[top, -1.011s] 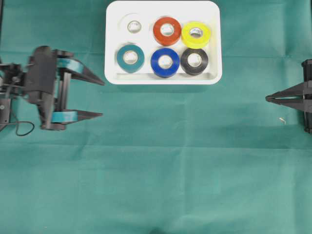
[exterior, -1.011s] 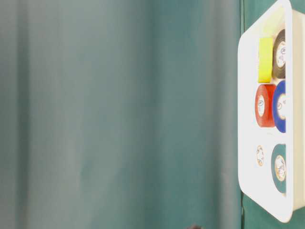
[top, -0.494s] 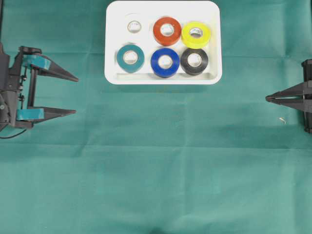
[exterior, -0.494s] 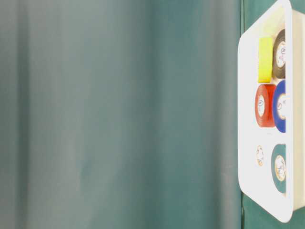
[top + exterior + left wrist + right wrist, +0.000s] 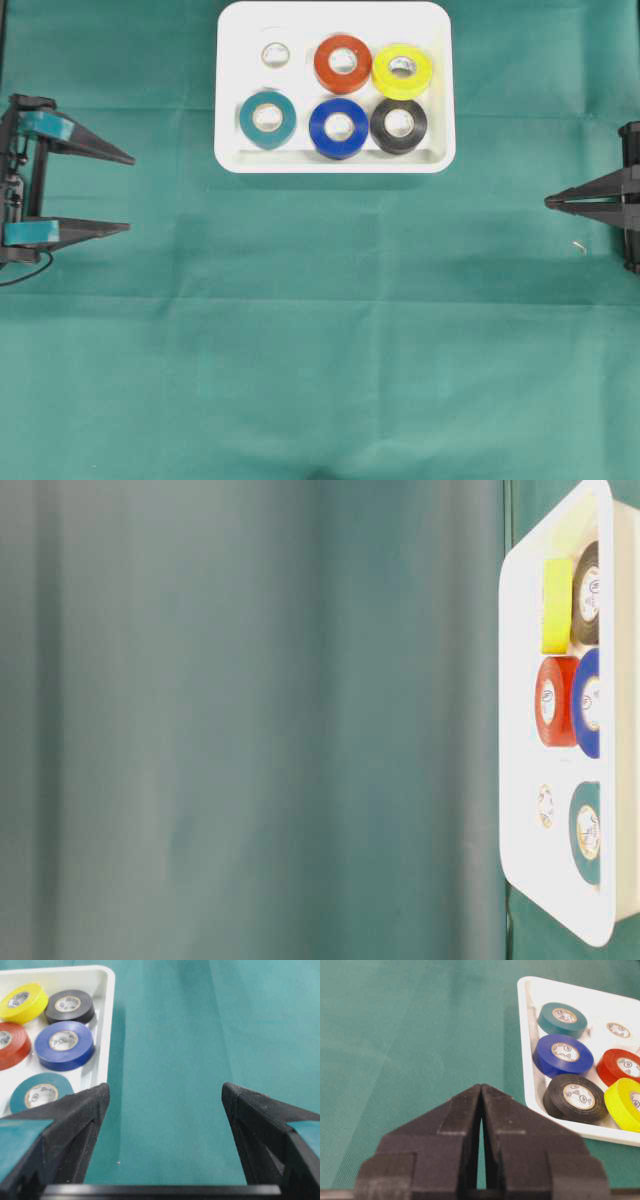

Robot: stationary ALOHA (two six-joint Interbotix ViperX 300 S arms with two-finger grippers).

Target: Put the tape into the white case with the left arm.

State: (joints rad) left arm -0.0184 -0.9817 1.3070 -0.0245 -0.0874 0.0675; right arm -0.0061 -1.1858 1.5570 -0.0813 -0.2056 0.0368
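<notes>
The white case (image 5: 232, 100) (image 5: 105, 1020) (image 5: 526, 1035) (image 5: 520, 730) lies at the top middle of the green cloth. Inside it lie several tape rolls: white (image 5: 275, 54), red (image 5: 342, 63), yellow (image 5: 401, 71), teal (image 5: 267, 119), blue (image 5: 338, 127) and black (image 5: 398, 125). My left gripper (image 5: 130, 193) (image 5: 165, 1092) stands wide open at the far left edge, well clear of the case, with nothing between its fingers. My right gripper (image 5: 547, 203) (image 5: 481, 1087) rests at the far right edge, shut and empty.
A tiny pale speck (image 5: 579, 245) lies on the cloth near the right gripper. Green cloth (image 5: 320, 350) covers the whole table below the case.
The open left gripper has drawn back leftward from beside the case to the table's left edge. The rolls, the case and the right gripper have not moved.
</notes>
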